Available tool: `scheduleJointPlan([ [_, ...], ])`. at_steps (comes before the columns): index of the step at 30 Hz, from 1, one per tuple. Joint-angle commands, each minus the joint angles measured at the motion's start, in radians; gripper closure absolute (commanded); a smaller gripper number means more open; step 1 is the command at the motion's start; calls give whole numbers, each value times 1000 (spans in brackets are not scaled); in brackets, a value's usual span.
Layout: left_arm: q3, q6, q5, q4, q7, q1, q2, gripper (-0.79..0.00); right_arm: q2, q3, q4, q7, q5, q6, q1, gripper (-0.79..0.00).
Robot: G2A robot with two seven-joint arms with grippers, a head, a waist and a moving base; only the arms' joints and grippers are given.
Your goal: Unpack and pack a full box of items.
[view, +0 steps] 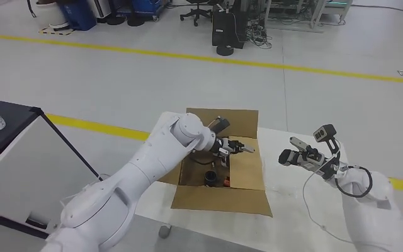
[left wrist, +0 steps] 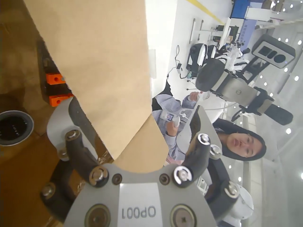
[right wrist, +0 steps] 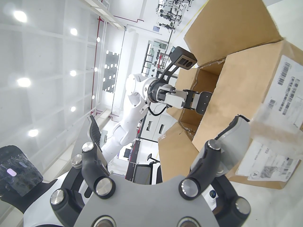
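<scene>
An open cardboard box (view: 249, 167) stands on the white-covered table (view: 296, 201) with its flaps spread. My left gripper (view: 241, 148) is over the box's opening, open, with one flap (left wrist: 94, 48) passing between its fingers (left wrist: 75, 119). Inside the box lie orange blocks (left wrist: 55, 79) on a dark part and a black round item (left wrist: 14, 128); from above they are the black item (view: 210, 178) and the orange piece (view: 225, 183). My right gripper (view: 286, 151) hangs open to the right of the box, holding nothing. In the right wrist view this gripper (right wrist: 165, 128) faces the box's labelled side (right wrist: 248, 83).
A white cabinet with a dark top (view: 25, 164) stands left of the table. The table's cloth runs free to the right of and in front of the box. A thin cable (view: 308, 201) trails across it near the right arm.
</scene>
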Motion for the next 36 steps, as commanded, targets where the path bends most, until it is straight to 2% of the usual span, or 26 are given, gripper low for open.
scheduleJointPlan([
  [1, -6, -25, -33, 6, -23, -6, -14, -785, 0, 0, 0, 0, 0, 0, 0, -785],
  [11, 0, -109, -44, 4, -71, -79, -72, -785, 2, 6, -14, -29, -21, 8, -10, -785],
  [15, 5, -142, -41, 7, -102, -102, -92, -785, 16, 72, -50, -67, -66, 11, -50, -785],
  [18, 10, -160, -45, 13, -124, -112, -108, -785, 23, 133, -56, -72, -26, 16, -92, -785],
  [21, 18, -180, -48, 22, -146, -118, -125, -785, 28, 166, -21, -79, -13, 29, -121, -785],
  [24, 35, -191, -40, 32, -156, -121, -147, -785, 26, 156, 46, -50, 66, 21, -122, -785],
  [30, 59, -212, -49, 70, -174, -131, -195, -785, 16, 107, 190, -16, 168, -37, -76, -785],
  [36, 76, -248, -76, 110, -188, -141, -251, -785, 17, 114, 267, 15, 248, -59, -40, -785],
])
